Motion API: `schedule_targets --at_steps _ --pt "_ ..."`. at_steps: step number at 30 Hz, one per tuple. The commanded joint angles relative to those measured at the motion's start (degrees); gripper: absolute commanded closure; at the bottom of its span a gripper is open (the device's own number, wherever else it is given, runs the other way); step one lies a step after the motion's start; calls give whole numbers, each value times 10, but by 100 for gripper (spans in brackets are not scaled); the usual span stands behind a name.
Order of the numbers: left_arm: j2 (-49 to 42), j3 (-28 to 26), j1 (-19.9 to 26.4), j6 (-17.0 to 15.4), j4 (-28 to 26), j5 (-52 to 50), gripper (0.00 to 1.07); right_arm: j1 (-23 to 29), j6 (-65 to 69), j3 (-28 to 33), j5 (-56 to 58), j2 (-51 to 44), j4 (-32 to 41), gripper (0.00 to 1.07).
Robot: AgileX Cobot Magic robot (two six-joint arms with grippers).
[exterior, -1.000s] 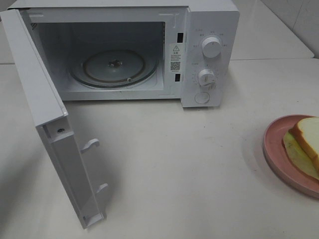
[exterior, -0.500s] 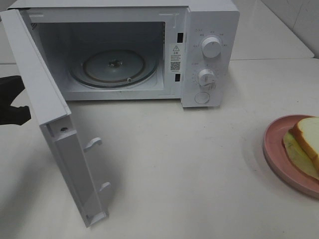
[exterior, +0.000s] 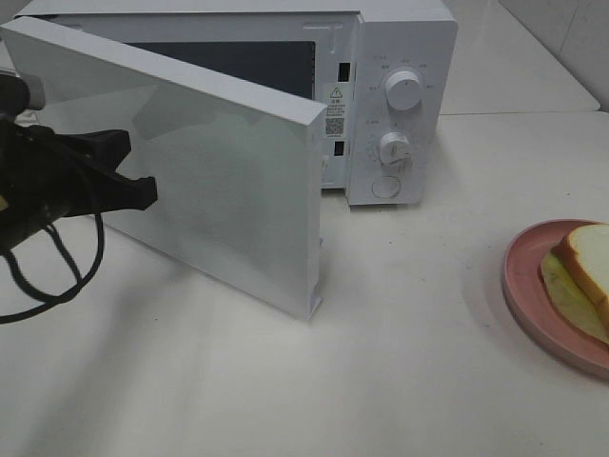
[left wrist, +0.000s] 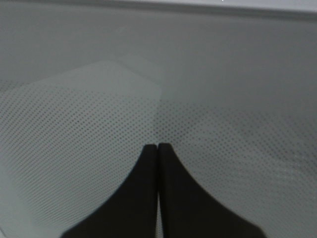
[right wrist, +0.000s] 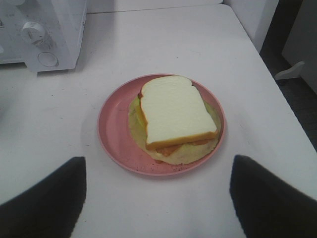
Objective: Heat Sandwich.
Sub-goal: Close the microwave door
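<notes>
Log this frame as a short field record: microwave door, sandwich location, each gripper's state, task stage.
microwave door: partly swung toward shut, not latched
left gripper: shut, tips against the door's outer face
right gripper: open, empty, above the plate
sandwich: on the pink plate, right of the microwave
table: white
task stage: sandwich not in the microwave

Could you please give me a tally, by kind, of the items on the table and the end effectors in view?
Microwave: 1
Pink plate: 1
Sandwich: 1
End effectors: 2, the left end effector shut against the microwave door, the right end effector open above the plate
Total: 5
</notes>
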Motion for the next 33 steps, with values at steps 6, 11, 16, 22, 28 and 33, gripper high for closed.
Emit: schedule_targets --at_steps 6,11,16,22,28,33 --pt "58 -75 -58 32 -76 -7 107 -5 -4 1 -6 -15 0 31" --pt "85 -112 -83 54 -115 -4 107 -5 -4 1 -6 -15 0 31" --pt "105 -159 -97 75 -140 29 107 -5 -4 1 -6 -15 0 31" --pt "125 -203 -101 80 -146 52 107 -5 -4 1 -6 -15 0 31" --pt "147 -252 -104 82 -147 68 107 -5 -4 1 -6 -15 0 31" --pt "163 -280 -104 83 -147 76 107 -5 -4 1 -6 -15 0 31"
